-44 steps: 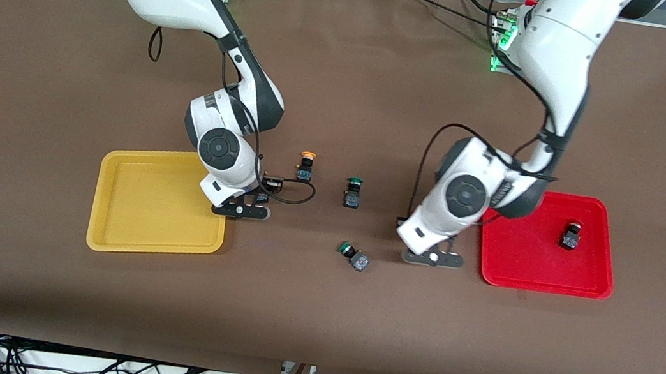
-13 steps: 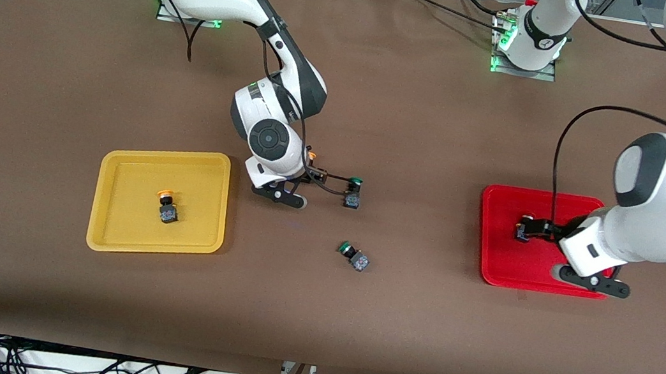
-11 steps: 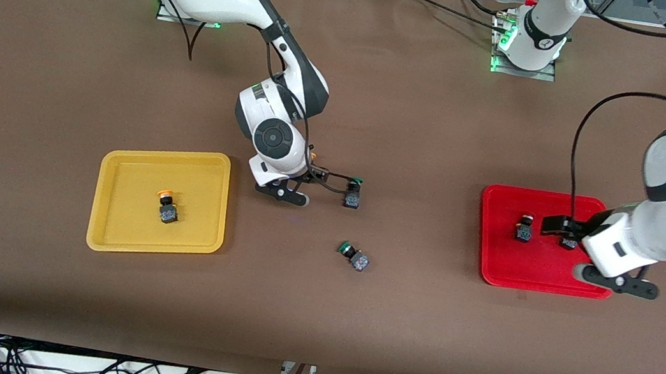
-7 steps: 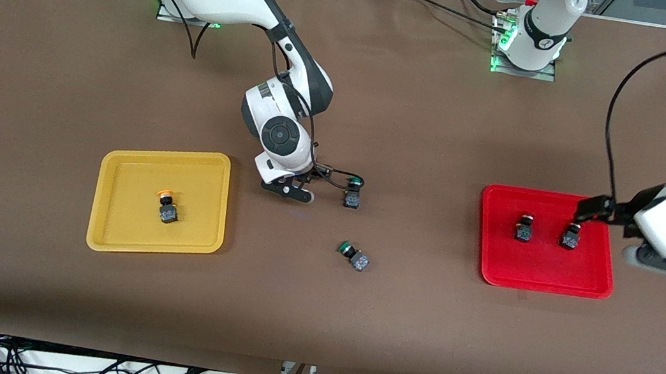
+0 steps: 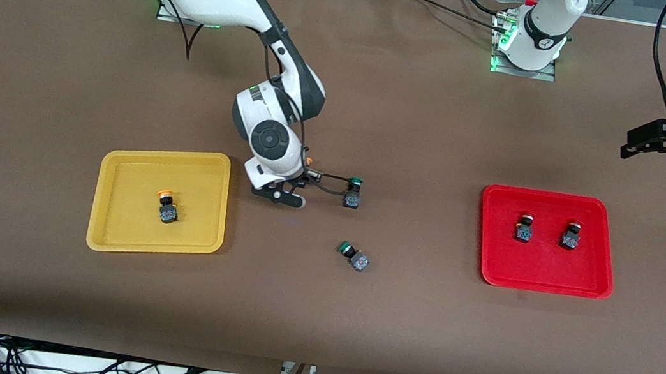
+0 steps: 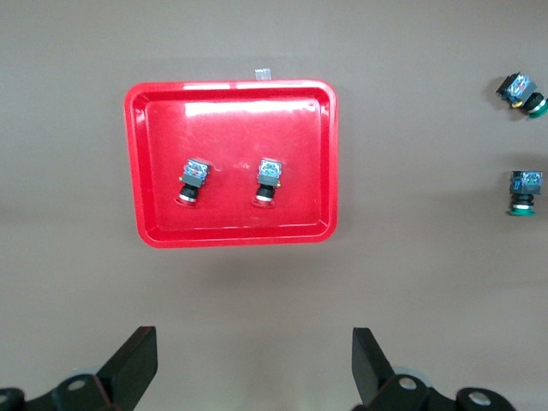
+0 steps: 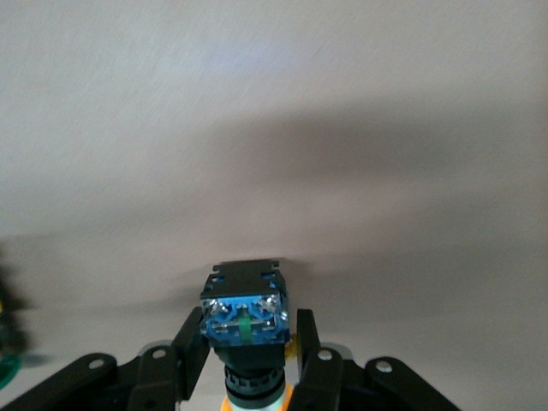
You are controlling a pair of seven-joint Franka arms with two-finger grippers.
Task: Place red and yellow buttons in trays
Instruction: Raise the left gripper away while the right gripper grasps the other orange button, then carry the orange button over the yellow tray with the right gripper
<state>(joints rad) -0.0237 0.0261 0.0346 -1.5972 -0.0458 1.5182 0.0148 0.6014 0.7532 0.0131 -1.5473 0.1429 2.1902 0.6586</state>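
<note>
Our right gripper point(image 5: 307, 174) sits low, just beside the yellow tray point(image 5: 107, 241) toward the left arm's end, its fingers point(image 7: 190, 347) clamped on the dark body of the last yellow button point(image 7: 244, 312). In the front view only a speck of orange cap shows under the wrist, so we judge that this is the yellow one and not the upright green button point(image 5: 353, 193) close beside it. Compared with a second ago this arm has barely moved; we think it has just taken its grip and has yet to lift.

The bigger change is on our left side. The left gripper point(image 5: 658, 138) has let go and pulled up and away from the red tray point(image 5: 605, 290), and now hangs wide open and empty above bare table. Both red buttons point(image 5: 524, 228) point(image 5: 570, 235) stand in that tray, so the red half is done.

One yellow button point(image 5: 166, 207) already lies in the yellow tray. A second green button point(image 5: 353, 256) lies tipped over, nearer the camera than the yellow tray's middle, and should stay put.
</note>
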